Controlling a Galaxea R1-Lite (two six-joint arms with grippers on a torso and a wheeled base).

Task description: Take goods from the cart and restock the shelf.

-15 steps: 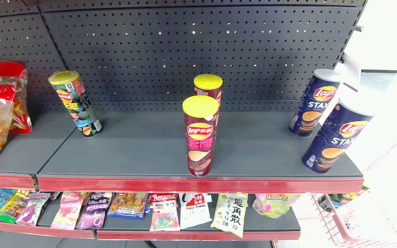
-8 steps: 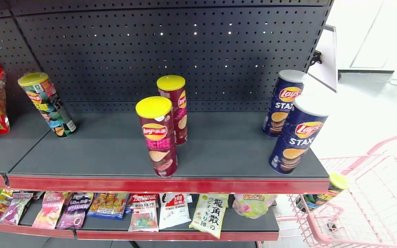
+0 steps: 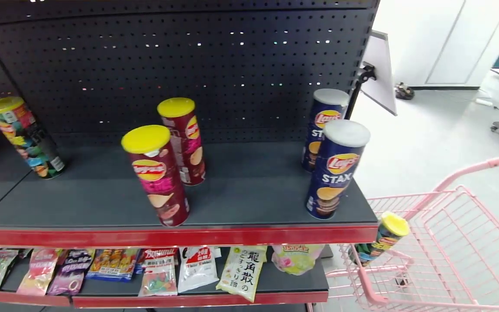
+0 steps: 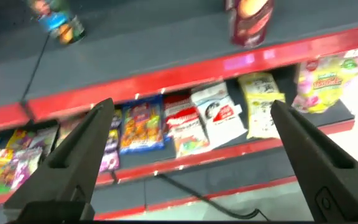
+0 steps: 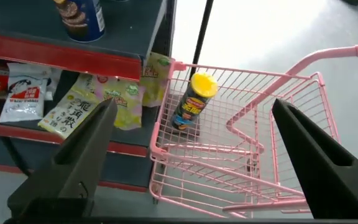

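Presently, the shelf [image 3: 249, 190] is noted at left, with five chip cans [image 3: 158, 177] stood on it. The pink cart [image 3: 498, 161] is parked at its right, a yellow-lidded can [image 3: 383, 238] leaned inside. Left end effector [image 4: 191, 106] and right end effector [image 5: 192, 102] are released.

The left pincer [image 4: 191, 104] and right pincer [image 5: 194, 102] each have 2 matte black, wedge-shaped fingers [image 4: 73, 162] tapering to narrow tips.

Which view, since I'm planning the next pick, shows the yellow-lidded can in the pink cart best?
The right wrist view: the yellow-lidded can leans in the pink cart's corner, whole and central. The head view shows it farther off, partly behind cart wires. The left wrist view faces the snack bags.
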